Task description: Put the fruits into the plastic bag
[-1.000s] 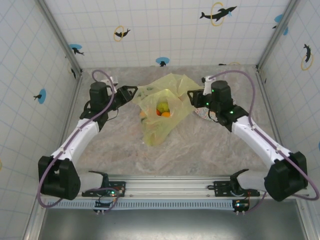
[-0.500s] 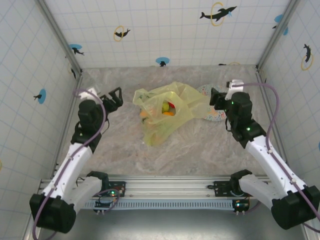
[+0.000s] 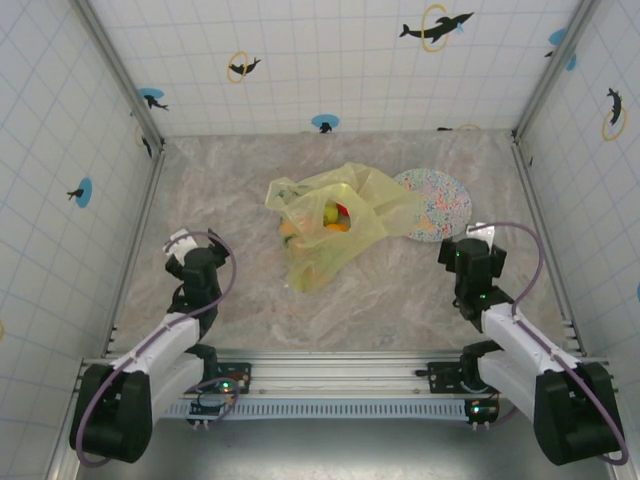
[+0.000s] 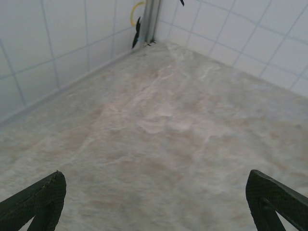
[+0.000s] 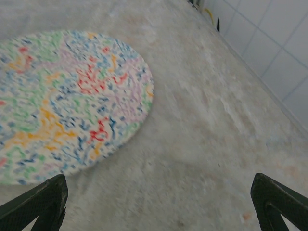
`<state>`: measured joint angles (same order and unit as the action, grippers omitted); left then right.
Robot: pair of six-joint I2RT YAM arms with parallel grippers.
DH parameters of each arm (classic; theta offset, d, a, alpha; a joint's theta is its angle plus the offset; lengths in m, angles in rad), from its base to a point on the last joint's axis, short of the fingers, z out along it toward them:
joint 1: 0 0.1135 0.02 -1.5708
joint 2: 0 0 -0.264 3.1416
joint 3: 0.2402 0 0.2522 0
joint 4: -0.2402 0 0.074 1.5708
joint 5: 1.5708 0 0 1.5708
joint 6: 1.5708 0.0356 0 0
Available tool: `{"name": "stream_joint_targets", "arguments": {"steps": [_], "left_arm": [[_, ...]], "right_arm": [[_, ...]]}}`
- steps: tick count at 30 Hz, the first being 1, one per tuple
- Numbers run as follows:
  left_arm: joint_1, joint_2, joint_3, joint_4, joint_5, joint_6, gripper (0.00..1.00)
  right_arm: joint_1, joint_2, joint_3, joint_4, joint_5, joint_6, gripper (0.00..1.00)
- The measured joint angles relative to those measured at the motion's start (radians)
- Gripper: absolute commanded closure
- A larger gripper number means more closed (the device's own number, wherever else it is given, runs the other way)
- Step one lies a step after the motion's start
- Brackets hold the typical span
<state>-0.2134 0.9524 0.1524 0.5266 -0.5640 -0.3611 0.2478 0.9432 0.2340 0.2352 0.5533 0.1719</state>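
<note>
Top external view: the plastic bag (image 3: pixel 372 203) lies slanting near-left to far-right, the fruits (image 3: pixel 334 217) bunched inside its mouth. Left gripper (image 3: pixel 196 262) and right gripper (image 3: pixel 470 258), fingers spread wide and empty, flank the bag, well apart from it, the right one nearer.

Round speckled plate (image 3: pixel 437 205) lying flat on the marbled table (image 3: pixel 400 300), right of centre, near the right wall (image 3: pixel 600 180). White tiled walls enclose three sides, dotted with dolphin stickers (image 3: pixel 437 25). Metal posts (image 3: pixel 118 70) stand in the rear corners; a rail (image 3: pixel 340 372) spans the near edge. Right wrist view: plate flecks are red, orange, blue and green.
</note>
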Motion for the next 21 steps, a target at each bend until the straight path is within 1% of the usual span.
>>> {"name": "stream_joint_targets", "arguments": {"steps": [3, 6, 10, 13, 17, 21], "left_arm": [[0.0, 0.079, -0.036, 0.082, -0.008, 0.082, 0.02], [0.0, 0.153, -0.053, 0.175, 0.007, 0.15, 0.02], [0.007, 0.231, -0.119, 0.329, 0.041, 0.21, 0.02], [0.024, 0.291, -0.147, 0.391, 0.062, 0.239, 0.02], [0.066, 0.343, -0.147, 0.485, 0.105, 0.267, 0.02], [0.129, 0.385, -0.147, 0.55, 0.172, 0.276, 0.02]], "right_arm": [[-0.016, 0.05, -0.073, 0.081, 0.018, 0.005, 0.0], [-0.042, 0.106, -0.117, 0.159, 0.021, 0.006, 0.0], [-0.06, 0.183, -0.158, 0.294, 0.013, -0.002, 0.0], [-0.067, 0.257, -0.179, 0.382, 0.0, -0.005, 0.0], [-0.076, 0.334, -0.184, 0.46, -0.031, -0.014, 0.0], [-0.097, 0.357, -0.185, 0.543, -0.076, -0.034, 0.0]]}}
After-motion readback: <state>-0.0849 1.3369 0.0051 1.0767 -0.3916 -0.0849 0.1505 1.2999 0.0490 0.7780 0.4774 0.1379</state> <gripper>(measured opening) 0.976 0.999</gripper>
